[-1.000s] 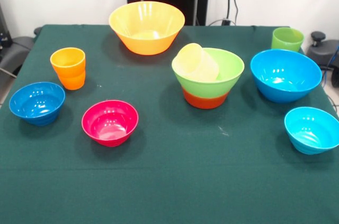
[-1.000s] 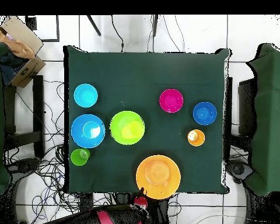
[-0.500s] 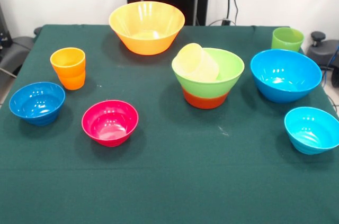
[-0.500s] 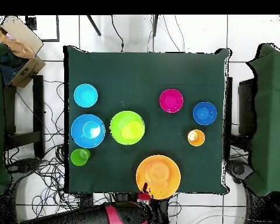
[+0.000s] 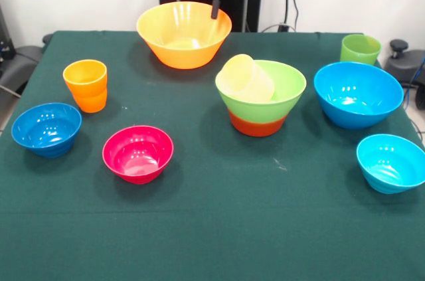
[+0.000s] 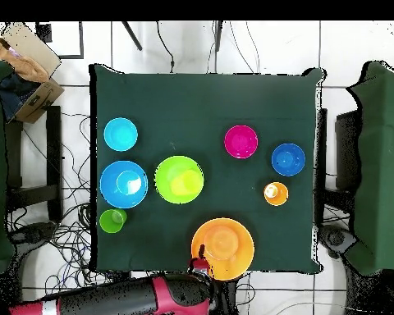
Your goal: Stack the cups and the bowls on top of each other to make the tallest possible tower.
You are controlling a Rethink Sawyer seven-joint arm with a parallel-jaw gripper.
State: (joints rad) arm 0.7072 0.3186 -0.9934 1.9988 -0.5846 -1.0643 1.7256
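My gripper [image 5: 215, 3] hangs at the table's far edge, just over the right rim of the big yellow-orange bowl [image 5: 184, 32]; from overhead the gripper [image 6: 200, 267] sits at that bowl's [image 6: 223, 248] lower left rim. The tower stands mid-table: light green bowl [image 5: 282, 95] nested in the orange-red bowl [image 5: 257, 125], with the pale yellow cup [image 5: 247, 78] tilted inside. The orange cup [image 5: 85, 85], small dark blue bowl [image 5: 46, 128] and magenta bowl [image 5: 137, 153] stand on the left. On the right are the green cup [image 5: 360, 49], big blue bowl [image 5: 357, 93] and cyan bowl [image 5: 392, 161].
A dark green cloth covers the table [image 5: 219, 228]. Overhead, my red and black arm [image 6: 118, 299] lies along the bottom edge. A cardboard box [image 6: 24, 61] sits on the floor at top left, and green-covered furniture [image 6: 385, 164] flanks the table.
The arm has swung in along the table's edge and the gripper has come down beside the yellow-orange bowl's rim. Cups and bowls have not moved.
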